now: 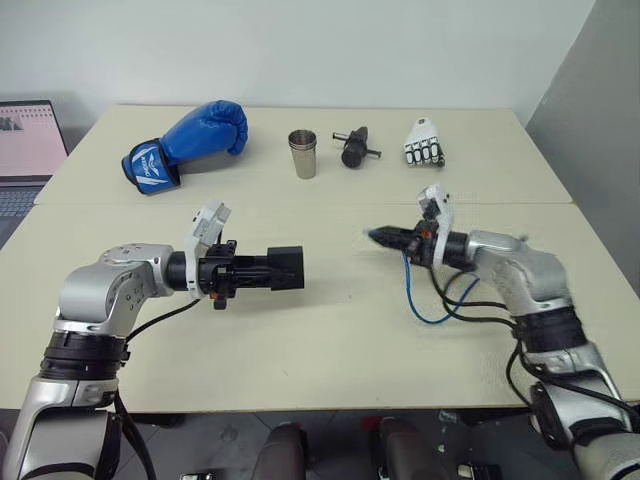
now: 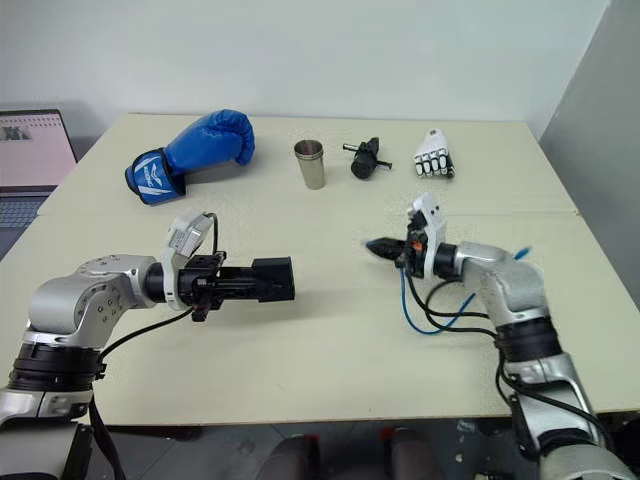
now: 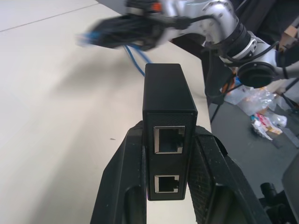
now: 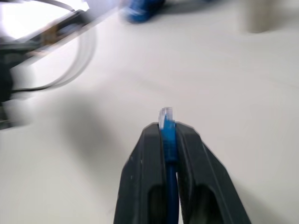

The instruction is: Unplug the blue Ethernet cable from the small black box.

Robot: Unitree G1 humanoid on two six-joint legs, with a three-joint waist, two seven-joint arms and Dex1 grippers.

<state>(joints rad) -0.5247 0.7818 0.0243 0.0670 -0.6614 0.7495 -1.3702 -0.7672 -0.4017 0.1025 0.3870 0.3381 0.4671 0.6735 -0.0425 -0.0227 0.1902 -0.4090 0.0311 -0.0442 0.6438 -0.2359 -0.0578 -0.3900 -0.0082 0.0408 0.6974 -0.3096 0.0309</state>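
The left gripper (image 3: 166, 186) has its two black fingers (image 3: 122, 186) closed on the sides of the small black box (image 1: 285, 268), which juts out past the fingertips with both of its ports empty. The right gripper (image 4: 167, 133) is pinched tight on the blue Ethernet cable (image 1: 415, 295); the clear plug pokes out just beyond the fingertips, well apart from the box, and the cord loops down behind the fingers onto the table (image 1: 330, 340).
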